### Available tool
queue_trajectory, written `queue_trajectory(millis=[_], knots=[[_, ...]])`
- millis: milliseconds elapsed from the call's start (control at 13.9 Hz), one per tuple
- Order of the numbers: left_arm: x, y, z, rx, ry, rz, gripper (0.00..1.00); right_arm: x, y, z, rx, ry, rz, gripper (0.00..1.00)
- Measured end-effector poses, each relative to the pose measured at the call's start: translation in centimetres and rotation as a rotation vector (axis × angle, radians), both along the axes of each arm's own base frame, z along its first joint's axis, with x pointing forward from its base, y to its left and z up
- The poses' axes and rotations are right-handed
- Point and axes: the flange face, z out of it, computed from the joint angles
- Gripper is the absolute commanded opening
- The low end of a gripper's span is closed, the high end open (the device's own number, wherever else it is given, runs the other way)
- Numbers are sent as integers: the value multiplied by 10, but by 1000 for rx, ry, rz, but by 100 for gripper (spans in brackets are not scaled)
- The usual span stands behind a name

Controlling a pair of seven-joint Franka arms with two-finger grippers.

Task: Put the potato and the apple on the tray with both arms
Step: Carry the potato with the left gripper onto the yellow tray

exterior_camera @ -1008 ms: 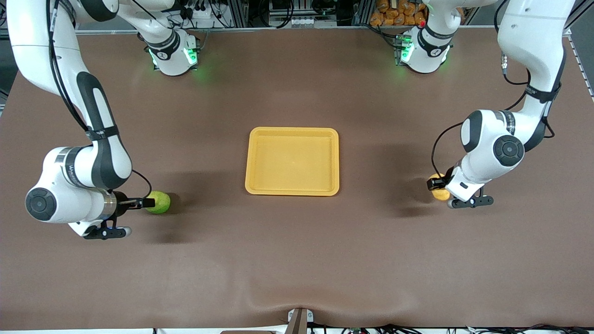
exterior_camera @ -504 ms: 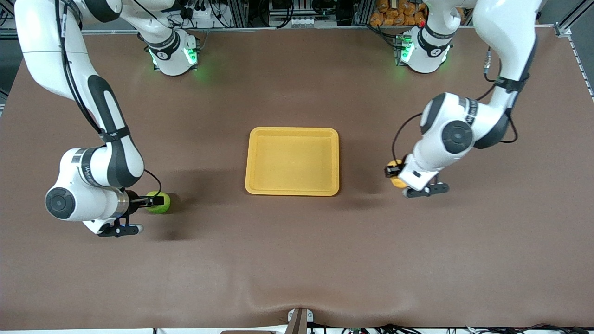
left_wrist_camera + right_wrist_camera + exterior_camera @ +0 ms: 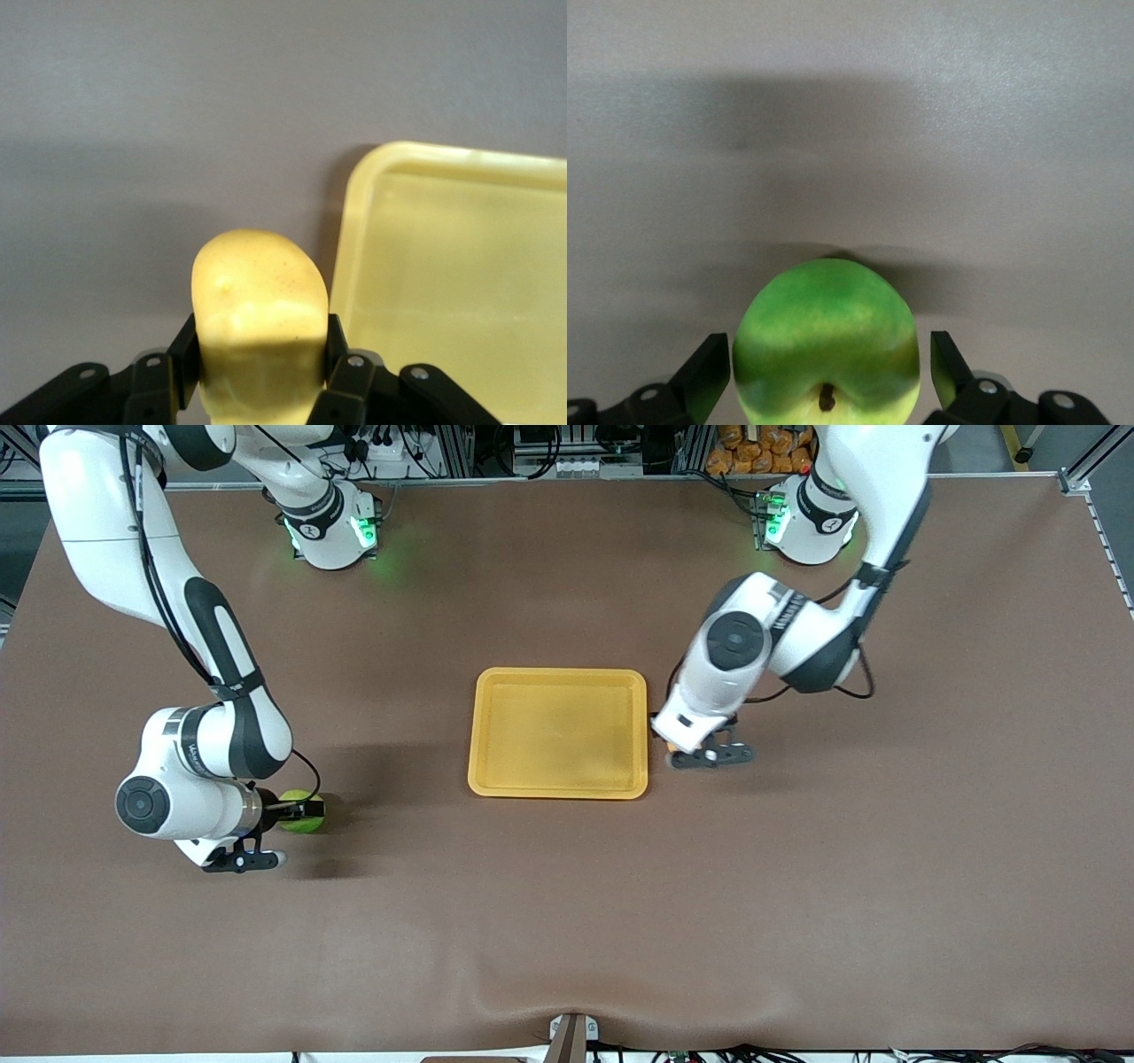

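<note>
While the left gripper point(image 3: 675, 746) hangs just beside the tray point(image 3: 558, 732), at the tray's edge toward the left arm's end of the table, its jaws are pinched tight on the potato point(image 3: 259, 332). In the left wrist view the two black fingers point(image 3: 183, 359) press against the potato's sides, and the yellow lump sticks out past their tips with the brown table point(image 3: 567, 921) under it and the tray's rounded corner close alongside. From the front camera the potato is almost wholly hidden under the white wrist, so only a sliver of orange shows there.

Well apart from the tray, toward the right arm's end of the table, the apple point(image 3: 303, 817) sits on the table. The right gripper point(image 3: 306, 812) is down at the apple with its jaws spread wide, one finger point(image 3: 709, 376) on each side of the fruit. In the right wrist view a narrow gap shows between each finger and the green skin, so the fingers flank the apple without pressing on it, and the dark stem faces that camera.

Nothing lies in the tray.
</note>
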Motion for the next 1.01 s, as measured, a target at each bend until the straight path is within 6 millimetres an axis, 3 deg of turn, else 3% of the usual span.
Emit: queue_trajectory(millis=[216, 288, 360, 576, 792, 864, 936, 1008], knots=[[-15, -45, -21, 15, -3, 9, 0, -5, -1, -13, -2, -26, -2, 21], [-19, -60, -29, 15, -2, 5, 0, -5, 0, -12, -2, -32, -2, 9], [-22, -73, -36, 17, -2, 0, 0, -5, 0, -12, -2, -33, -1, 0], [-30, -97, -60, 50, -9, -4, 0, -5, -2, -12, -3, -36, -2, 0], [-32, -103, -84, 101, -40, -8, 3, -2, -2, -5, -2, -19, 1, 0], [-32, -103, -88, 106, -41, -10, 22, 1, -1, 2, 0, -5, 4, 0], [-31, -103, -90, 107, -40, -12, 48, 6, 0, 12, 2, 3, 8, 0], [-31, -104, -90, 107, -41, -12, 97, 11, 1, 25, 4, 8, 11, 0]])
